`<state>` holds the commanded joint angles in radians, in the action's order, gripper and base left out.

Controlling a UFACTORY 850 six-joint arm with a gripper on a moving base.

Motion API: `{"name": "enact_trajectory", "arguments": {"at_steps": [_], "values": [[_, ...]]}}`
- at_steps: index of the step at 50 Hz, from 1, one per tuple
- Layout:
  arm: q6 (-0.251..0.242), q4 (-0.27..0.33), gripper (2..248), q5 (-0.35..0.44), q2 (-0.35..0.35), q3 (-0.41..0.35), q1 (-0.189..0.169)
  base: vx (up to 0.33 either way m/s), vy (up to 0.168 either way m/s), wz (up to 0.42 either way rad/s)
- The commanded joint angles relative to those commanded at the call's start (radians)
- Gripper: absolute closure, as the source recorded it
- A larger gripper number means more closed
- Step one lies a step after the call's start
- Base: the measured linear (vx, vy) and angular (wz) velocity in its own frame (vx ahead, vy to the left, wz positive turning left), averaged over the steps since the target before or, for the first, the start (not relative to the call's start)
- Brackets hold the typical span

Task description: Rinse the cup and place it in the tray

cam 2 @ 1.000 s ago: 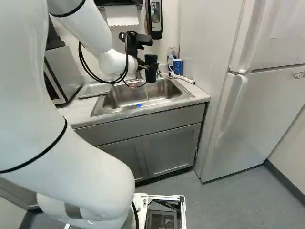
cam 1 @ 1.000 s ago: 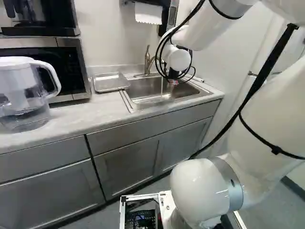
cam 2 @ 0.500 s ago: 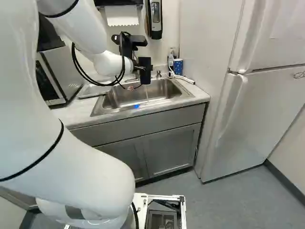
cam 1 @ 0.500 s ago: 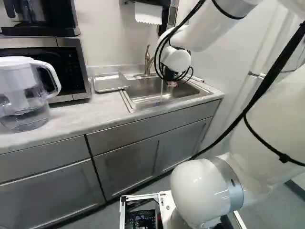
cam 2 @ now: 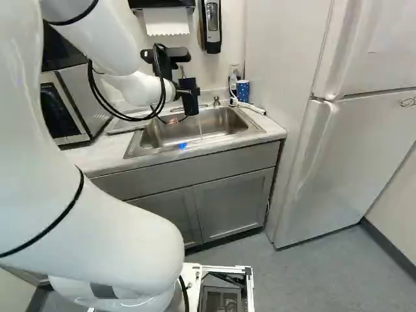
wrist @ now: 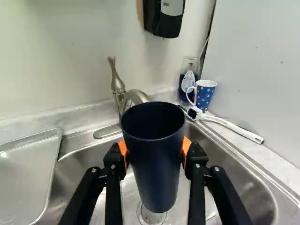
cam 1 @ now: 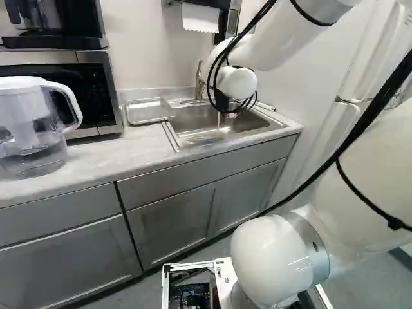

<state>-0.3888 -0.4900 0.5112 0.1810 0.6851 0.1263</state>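
Left base view. Sink (cam 1: 193, 139), set into the tabletop (cam 1: 96, 154); faucet (cam 1: 200, 80) at the sink's rear rim; metal tray (cam 1: 149, 110) just beside the sink; microwave (cam 1: 111, 90) and water pitcher (cam 1: 26, 132) farther from the sink on the tray's side; wrist of the arm (cam 1: 237, 82) over the sink, thin stream (cam 1: 219, 120) below.

Right base view. Tool (cam 2: 185, 93) above the sink, dark blue tumbler (cam 2: 191, 104) in its hold, slightly tilted; dotted mug (cam 2: 242, 90) near the sink's rear corner; refrigerator (cam 2: 344, 162) beyond the sink's side opposite the tray.

Wrist view. Tool (wrist: 154, 152) parted to the tumbler's width, orange pads (wrist: 186, 147) against two sides; tumbler over the sink's drain (wrist: 152, 217); dish brush (wrist: 227, 123) alongside the sink.
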Motion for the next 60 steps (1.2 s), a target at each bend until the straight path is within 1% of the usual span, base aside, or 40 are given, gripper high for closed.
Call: {"name": "enact_trajectory", "arguments": {"at_steps": [14, 33, 38, 44, 60], "values": [[0.000, 0.050, 125, 0.000, -0.006, -0.003, 0.019, 0.000, 0.000, 0.000], [0.000, 0.057, 125, 0.013, -0.033, -0.018, 0.019, 0.000, 0.000, 0.000], [0.000, 0.066, 125, 0.021, -0.041, -0.021, 0.019, 0.000, 0.000, 0.000], [0.000, 0.092, 125, 0.031, -0.051, -0.025, 0.019, 0.000, 0.000, 0.000], [0.000, 0.188, 125, 0.050, -0.078, -0.036, 0.016, 0.000, 0.000, 0.000]]}}
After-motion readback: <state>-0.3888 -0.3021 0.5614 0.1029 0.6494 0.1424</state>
